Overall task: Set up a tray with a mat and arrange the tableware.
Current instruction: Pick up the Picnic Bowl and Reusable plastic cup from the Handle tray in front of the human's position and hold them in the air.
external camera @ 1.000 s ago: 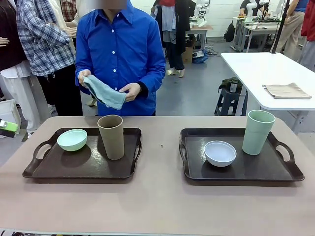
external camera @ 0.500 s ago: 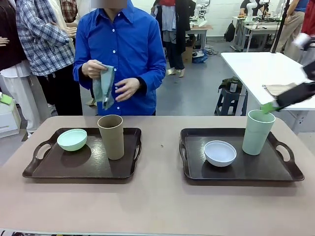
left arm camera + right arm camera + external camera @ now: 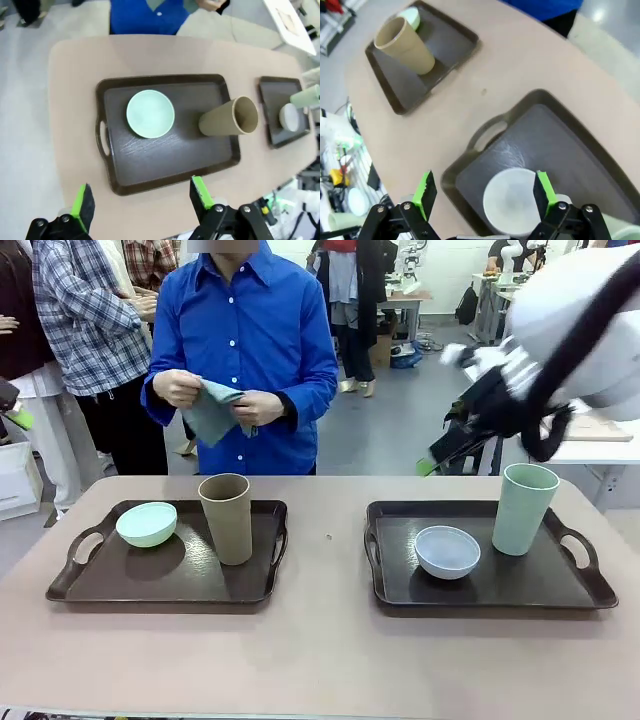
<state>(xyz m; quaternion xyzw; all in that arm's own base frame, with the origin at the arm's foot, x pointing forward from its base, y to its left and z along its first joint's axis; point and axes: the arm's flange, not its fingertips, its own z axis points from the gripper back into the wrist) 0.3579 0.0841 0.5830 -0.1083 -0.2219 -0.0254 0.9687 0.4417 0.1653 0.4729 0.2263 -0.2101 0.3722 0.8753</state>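
Two trays (image 3: 130, 585) (image 3: 520, 585): mint bowl (image 3: 146, 524), brown cup (image 3: 227, 520); white bowl (image 3: 447, 551), green cup (image 3: 523, 510). Left claw (image 3: 140, 189), right claw (image 3: 484, 179) spread.

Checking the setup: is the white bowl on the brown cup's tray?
No, the white bowl lies on the right tray, while the brown cup stands on the left tray.

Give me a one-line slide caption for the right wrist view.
Open right gripper hovers above the white bowl on its dark tray; brown cup stands on the other tray beyond.
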